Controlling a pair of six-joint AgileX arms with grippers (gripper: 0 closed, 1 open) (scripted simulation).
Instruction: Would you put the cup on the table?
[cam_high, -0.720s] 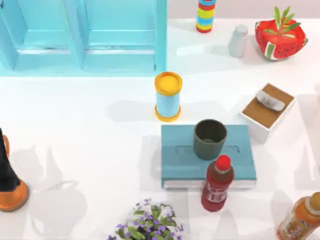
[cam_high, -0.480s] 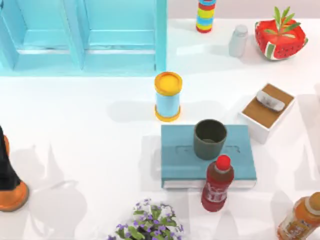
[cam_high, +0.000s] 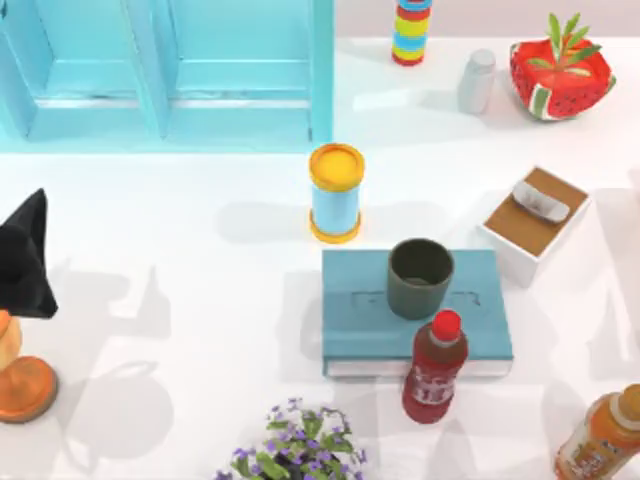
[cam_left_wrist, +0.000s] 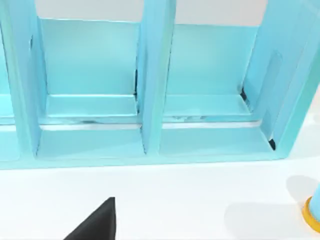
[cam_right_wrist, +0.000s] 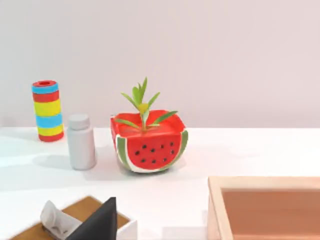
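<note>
meanwhile the cup (cam_high: 420, 277) stands on the teal book (cam_high: 372, 310) — red bottle (cam_high: 434, 367) in front, canister (cam_high: 336, 192) behind — tool state unclear.

Grey-green cup (cam_high: 420, 277) on teal book (cam_high: 355, 335) (blue canister (cam_high: 336, 196), yellow lid)

Backdrop: plain pale grey-pink wall (cam_right_wrist: 200, 55) behind the far edge of the work surface, unmarked, evenly lit. Furniture: light-blue cabinet (cam_high: 170, 75) at the far left, open-fronted, divided by upright partitions into compartments with a low shelf inside; the same cabinet (cam_left_wrist: 150, 90) seen close from the left wrist view. Light: soft and diffuse from above, casting faint grey shadows and pale reflections on the glossy white surface
</note>
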